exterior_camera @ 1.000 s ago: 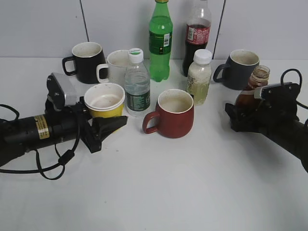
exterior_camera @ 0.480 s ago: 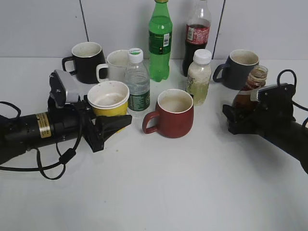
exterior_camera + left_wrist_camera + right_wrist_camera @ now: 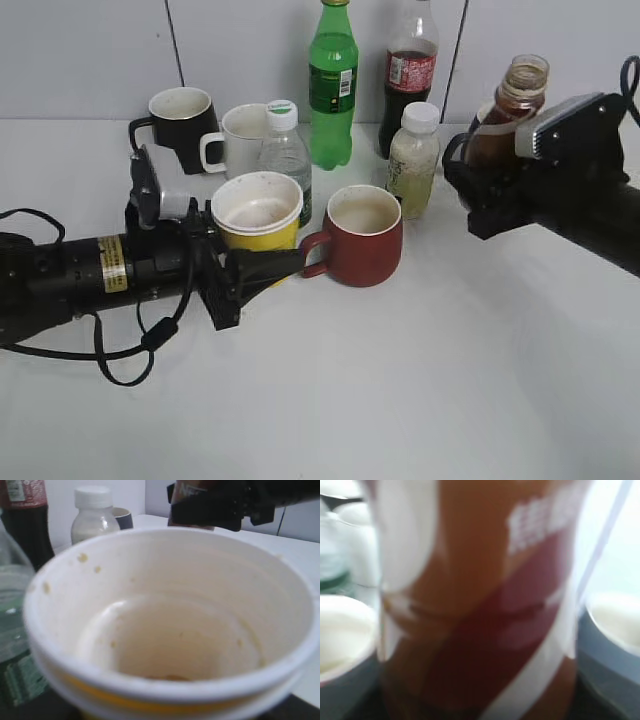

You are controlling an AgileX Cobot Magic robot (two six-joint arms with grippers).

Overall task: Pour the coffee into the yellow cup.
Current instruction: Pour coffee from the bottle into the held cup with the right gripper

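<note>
My left gripper (image 3: 262, 268) is shut on the yellow cup (image 3: 258, 212) and holds it upright, just left of the red mug. The cup's white inside (image 3: 170, 630) fills the left wrist view, empty but for small stains. My right gripper (image 3: 480, 195) is shut on the coffee bottle (image 3: 505, 115) and holds it upright, raised above the table at the right, cap off. Its brown, red and white label (image 3: 480, 600) fills the right wrist view. The bottle is well to the right of the cup, not above it.
A red mug (image 3: 358, 236) stands beside the cup. Behind are a black mug (image 3: 182, 128), a white mug (image 3: 238, 140), a water bottle (image 3: 285, 150), a green bottle (image 3: 333, 85), a cola bottle (image 3: 410, 70), a pale bottle with white cap (image 3: 413, 160) and a dark mug behind my right gripper.
My left gripper has carried the yellow cup right and forward, up to the red mug. My right gripper has lifted the coffee bottle clearly upward and a little left.
</note>
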